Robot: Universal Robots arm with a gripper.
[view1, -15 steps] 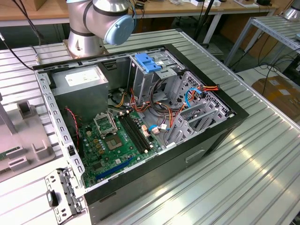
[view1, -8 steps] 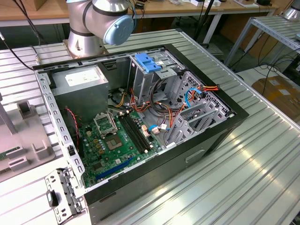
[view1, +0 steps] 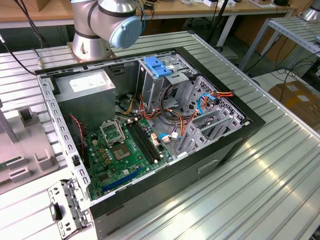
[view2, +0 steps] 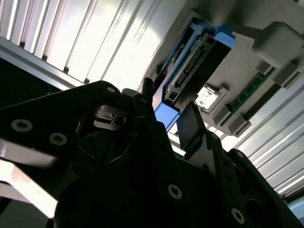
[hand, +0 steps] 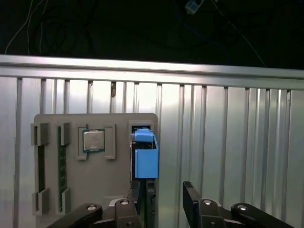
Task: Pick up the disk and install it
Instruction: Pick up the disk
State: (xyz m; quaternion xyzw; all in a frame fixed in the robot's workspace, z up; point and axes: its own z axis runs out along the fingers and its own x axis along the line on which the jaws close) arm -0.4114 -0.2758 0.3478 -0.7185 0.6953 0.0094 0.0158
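I am holding my tool (hand: 164,190) spread open over the grey holder (hand: 118,190), and its two black fingers (hand: 192,202) are standing well apart. The disk (hand: 146,156) is standing on edge in a slot of that holder. Its blue rail (view2: 166,115) is reaching up into the gap between my fingers, closer to one finger than the other. I cannot tell whether either finger is touching it; nothing is being pinched.

In the second wrist view the disk's dark body (view2: 197,57) is running away from the tool (view2: 168,102), down into the holder. Just beyond the disk from the tool, a square processor chip (hand: 93,140) is sitting in its own recess. Farther off on the same side, a green memory stick (hand: 61,161) is lying in a long slot.

The holder is resting on the ribbed metal desk (hand: 228,142), which is stretching out on every side of the tool.

In the exterior view the open computer case (view1: 150,125) is lying on the same desk, beside the holder (view1: 30,150).
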